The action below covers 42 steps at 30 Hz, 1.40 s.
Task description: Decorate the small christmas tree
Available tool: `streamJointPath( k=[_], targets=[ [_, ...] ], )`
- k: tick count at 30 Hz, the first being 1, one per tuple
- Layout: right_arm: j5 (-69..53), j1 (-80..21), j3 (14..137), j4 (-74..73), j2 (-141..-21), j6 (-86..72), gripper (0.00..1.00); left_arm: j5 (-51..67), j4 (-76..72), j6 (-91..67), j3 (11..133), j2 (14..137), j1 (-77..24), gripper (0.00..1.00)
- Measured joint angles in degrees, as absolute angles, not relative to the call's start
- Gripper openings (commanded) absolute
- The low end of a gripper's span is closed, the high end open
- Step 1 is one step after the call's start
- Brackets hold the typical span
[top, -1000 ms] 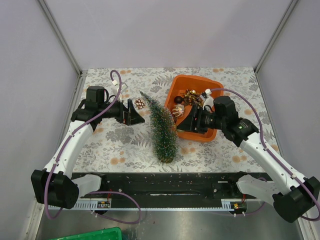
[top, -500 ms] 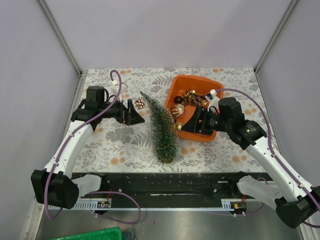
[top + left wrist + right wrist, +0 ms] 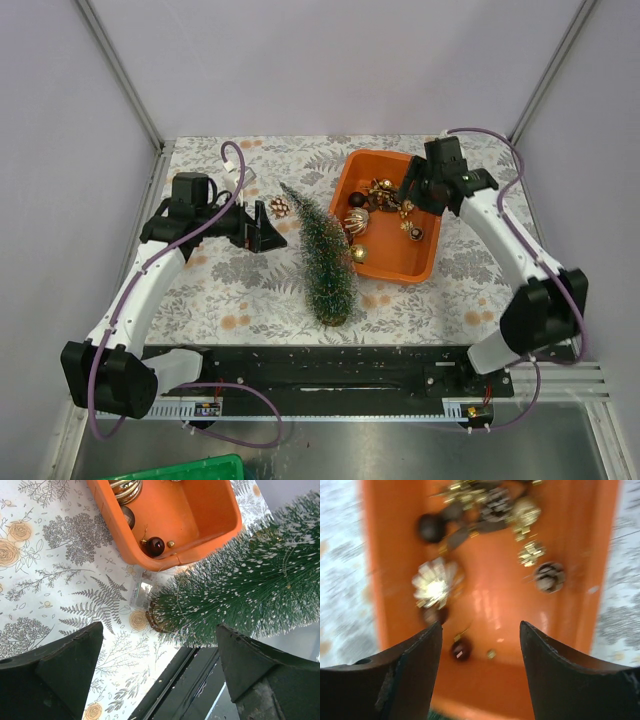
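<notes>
Currently the small christmas tree [image 3: 325,258] stands upright on the desk [image 3: 230,290], just left of the orange tray [image 3: 395,255], with its base by the tray's near corner. The left fingers [image 3: 55,675] stand apart and empty, farther left of the tray. The right fingers [image 3: 400,680] hover apart over the tray, holding nothing.

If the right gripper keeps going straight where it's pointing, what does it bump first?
Most likely the orange tray's bare floor; the open right gripper points down into it. A small dark ball lies close by, and blur leaves depth unsure.
</notes>
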State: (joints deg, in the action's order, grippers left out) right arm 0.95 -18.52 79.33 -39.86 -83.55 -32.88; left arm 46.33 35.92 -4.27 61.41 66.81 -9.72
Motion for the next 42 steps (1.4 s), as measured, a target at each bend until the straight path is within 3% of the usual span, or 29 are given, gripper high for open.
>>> streamJointPath(
  k=[5, 14, 33, 42],
  targets=[
    [9.1, -14.7, 85.3, -42.8, -99.2, -30.7, 0.70, 45.8, 37.1, -3.1, 61.4, 66.8, -9.7, 0.99],
    [9.2, -13.7, 101.8, -48.8, -118.9, -29.8, 0.68, 44.9, 37.7, -2.3, 61.7, 66.8, -9.5, 0.99],
    [-4.3, -9.7, 117.7, -53.8, -132.0, -33.6, 0.66, 44.6, 37.7, -1.9, 61.8, 66.8, -8.6, 0.99],
    [-5.8, -8.4, 110.1, -53.6, -129.5, -35.3, 0.69, 44.6, 37.8, -1.3, 61.8, 66.7, -8.3, 0.99]
  ],
)
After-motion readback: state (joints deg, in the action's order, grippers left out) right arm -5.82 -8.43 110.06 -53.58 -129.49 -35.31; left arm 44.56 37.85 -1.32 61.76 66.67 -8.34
